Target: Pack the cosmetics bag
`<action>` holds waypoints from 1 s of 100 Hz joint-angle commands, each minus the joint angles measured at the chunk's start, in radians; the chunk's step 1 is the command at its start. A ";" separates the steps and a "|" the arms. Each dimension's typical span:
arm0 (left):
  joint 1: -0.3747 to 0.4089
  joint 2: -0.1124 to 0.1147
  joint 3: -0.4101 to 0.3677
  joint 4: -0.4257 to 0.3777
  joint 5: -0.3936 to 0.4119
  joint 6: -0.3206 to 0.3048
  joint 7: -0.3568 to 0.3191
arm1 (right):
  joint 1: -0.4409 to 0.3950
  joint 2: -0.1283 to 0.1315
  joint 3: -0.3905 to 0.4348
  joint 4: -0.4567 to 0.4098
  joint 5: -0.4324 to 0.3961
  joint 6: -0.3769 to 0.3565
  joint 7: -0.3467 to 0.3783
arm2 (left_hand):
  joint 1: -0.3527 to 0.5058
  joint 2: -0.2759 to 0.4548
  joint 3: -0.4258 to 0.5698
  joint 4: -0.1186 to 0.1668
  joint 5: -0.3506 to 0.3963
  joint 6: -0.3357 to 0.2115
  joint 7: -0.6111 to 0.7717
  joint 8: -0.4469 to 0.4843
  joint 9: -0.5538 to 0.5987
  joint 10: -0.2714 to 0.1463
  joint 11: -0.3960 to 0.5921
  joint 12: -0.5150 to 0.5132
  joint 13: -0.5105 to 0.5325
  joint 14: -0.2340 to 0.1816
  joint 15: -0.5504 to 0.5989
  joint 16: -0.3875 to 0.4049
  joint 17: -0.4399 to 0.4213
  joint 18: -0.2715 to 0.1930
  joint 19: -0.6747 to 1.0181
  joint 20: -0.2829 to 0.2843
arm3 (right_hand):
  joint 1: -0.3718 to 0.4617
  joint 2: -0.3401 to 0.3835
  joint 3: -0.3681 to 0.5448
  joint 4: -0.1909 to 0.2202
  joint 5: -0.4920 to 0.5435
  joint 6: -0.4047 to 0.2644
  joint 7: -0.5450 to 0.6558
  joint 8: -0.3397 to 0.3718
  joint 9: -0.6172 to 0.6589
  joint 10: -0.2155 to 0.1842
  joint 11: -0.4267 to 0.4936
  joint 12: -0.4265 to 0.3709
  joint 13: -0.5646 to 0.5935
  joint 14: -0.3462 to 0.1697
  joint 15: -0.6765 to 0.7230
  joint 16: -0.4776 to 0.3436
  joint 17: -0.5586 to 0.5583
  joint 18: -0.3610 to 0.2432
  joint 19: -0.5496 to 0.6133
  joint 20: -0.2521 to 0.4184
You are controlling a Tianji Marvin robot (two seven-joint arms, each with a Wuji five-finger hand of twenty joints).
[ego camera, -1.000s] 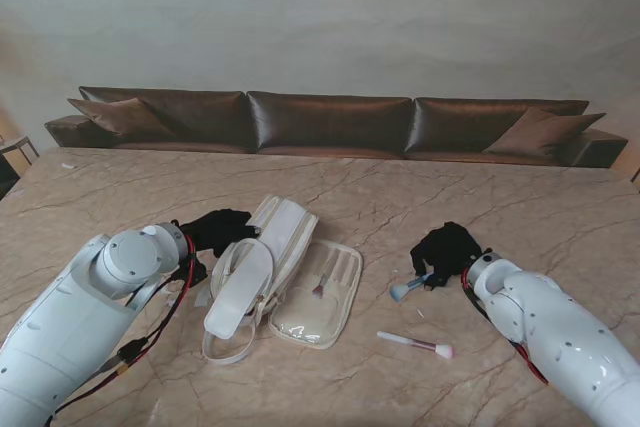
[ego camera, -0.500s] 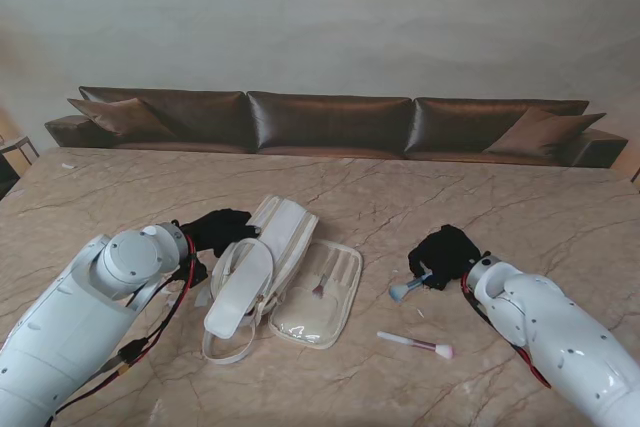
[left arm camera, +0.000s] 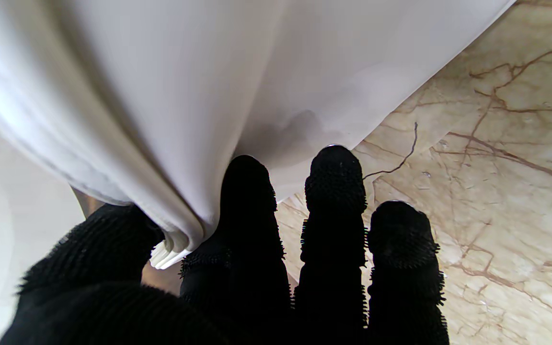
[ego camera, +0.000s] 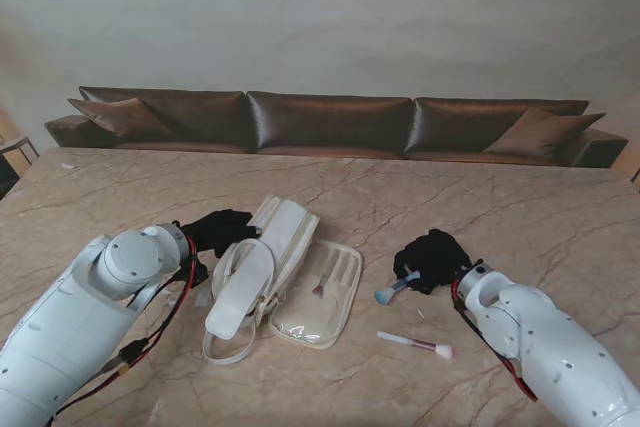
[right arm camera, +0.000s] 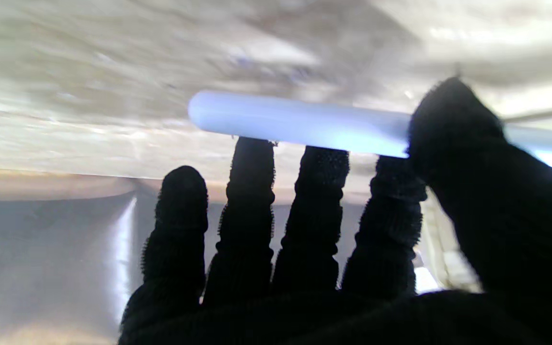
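You have a veined beige marble bench (ego camera: 560, 217), with a long brown sofa (ego camera: 330, 122) against the pale wall behind it. Nearest you lies a pink-tipped makeup brush (ego camera: 415, 343). Just beyond, your right hand (ego camera: 432, 259) has its fingers (right arm camera: 252, 158) partly open at a blue makeup brush (ego camera: 388, 293). The open cream cosmetics bag (ego camera: 285, 272) lies at centre, a small brush inside it. Your left hand (ego camera: 218, 229) pinches the bag's flap edge.

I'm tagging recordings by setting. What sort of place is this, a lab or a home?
Probably a lounge or showroom-like room rather than a lab: a long brown sofa with cushions runs along a plain wall, and the work surface is a large marble-patterned table.
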 commanded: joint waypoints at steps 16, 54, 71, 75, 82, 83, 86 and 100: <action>0.000 -0.005 -0.007 -0.013 -0.006 0.012 -0.006 | 0.027 -0.046 -0.038 -0.036 0.079 -0.073 -0.024 | 0.091 0.109 0.143 0.059 0.004 -0.179 0.082 0.002 -0.010 -0.134 0.008 0.005 -0.018 0.008 -0.001 0.001 -0.003 0.009 0.004 0.023 | 0.101 0.130 0.064 0.148 0.079 -0.141 0.054 0.031 0.001 -0.019 0.008 0.009 -0.045 -0.028 -0.025 -0.005 -0.037 -0.021 -0.019 0.002; -0.009 -0.003 -0.010 -0.007 -0.012 0.017 -0.022 | 0.178 -0.131 -0.224 0.115 0.295 -0.237 -0.066 | 0.088 0.112 0.146 0.063 0.004 -0.173 0.084 0.005 -0.018 -0.133 -0.003 -0.002 -0.032 0.014 -0.021 -0.006 -0.015 0.009 -0.009 0.019 | 0.107 0.130 0.063 0.142 0.085 -0.136 0.051 0.031 0.011 -0.017 -0.007 0.020 -0.079 -0.035 -0.026 -0.010 -0.089 -0.025 -0.056 -0.001; -0.010 -0.002 -0.018 -0.007 -0.010 0.029 -0.025 | 0.237 -0.176 -0.312 0.213 0.368 -0.312 -0.089 | 0.089 0.103 0.156 0.067 0.012 -0.157 0.082 0.004 -0.078 -0.036 -0.303 -0.208 -0.107 0.042 -0.243 -0.113 -0.091 0.038 -0.129 -0.010 | 0.110 0.126 0.066 0.138 0.089 -0.133 0.054 0.028 0.015 -0.010 -0.010 0.026 -0.087 -0.033 -0.026 -0.011 -0.106 -0.021 -0.063 0.000; -0.009 -0.002 -0.020 -0.006 -0.005 0.028 -0.020 | 0.244 -0.185 -0.324 0.227 0.382 -0.329 -0.089 | 0.085 0.100 0.160 0.071 0.017 -0.156 0.081 0.005 -0.085 -0.010 -0.379 -0.289 -0.110 0.039 -0.269 -0.133 -0.095 0.038 -0.137 -0.010 | 0.110 0.126 0.067 0.138 0.090 -0.133 0.053 0.026 0.018 -0.009 -0.010 0.027 -0.087 -0.033 -0.026 -0.012 -0.110 -0.019 -0.064 0.001; -0.009 -0.003 -0.023 -0.004 -0.001 0.027 -0.014 | 0.249 -0.197 -0.336 0.246 0.407 -0.357 -0.085 | 0.080 0.097 0.165 0.076 0.022 -0.157 0.078 0.004 -0.099 0.016 -0.427 -0.386 -0.109 0.039 -0.288 -0.152 -0.095 0.038 -0.139 -0.008 | 0.112 0.122 0.069 0.137 0.091 -0.128 0.054 0.024 0.020 -0.004 -0.010 0.028 -0.091 -0.031 -0.026 -0.012 -0.116 -0.018 -0.066 0.002; -0.009 -0.003 -0.023 -0.004 -0.001 0.026 -0.014 | 0.249 -0.198 -0.337 0.248 0.409 -0.360 -0.084 | 0.080 0.096 0.165 0.077 0.022 -0.157 0.078 0.004 -0.102 0.018 -0.431 -0.394 -0.109 0.039 -0.289 -0.153 -0.095 0.038 -0.139 -0.008 | 0.113 0.122 0.070 0.137 0.092 -0.127 0.055 0.024 0.020 -0.004 -0.010 0.029 -0.091 -0.030 -0.026 -0.012 -0.117 -0.017 -0.066 0.002; -0.009 -0.003 -0.025 -0.003 -0.001 0.026 -0.013 | 0.249 -0.201 -0.340 0.251 0.417 -0.370 -0.080 | 0.079 0.094 0.166 0.077 0.022 -0.157 0.078 0.004 -0.106 0.028 -0.444 -0.426 -0.110 0.040 -0.293 -0.158 -0.095 0.038 -0.139 -0.008 | 0.113 0.121 0.070 0.137 0.094 -0.126 0.057 0.023 0.021 -0.003 -0.010 0.029 -0.092 -0.030 -0.026 -0.012 -0.121 -0.016 -0.067 0.002; -0.011 -0.005 -0.027 0.004 0.000 0.025 -0.009 | 0.245 -0.210 -0.346 0.265 0.447 -0.407 -0.061 | 0.072 0.092 0.173 0.081 0.022 -0.157 0.078 0.004 -0.110 0.045 -0.439 -0.530 -0.108 0.038 -0.298 -0.168 -0.095 0.038 -0.140 -0.007 | 0.114 0.116 0.074 0.135 0.096 -0.124 0.058 0.019 0.025 0.000 -0.011 0.032 -0.094 -0.030 -0.026 -0.014 -0.136 -0.011 -0.072 0.005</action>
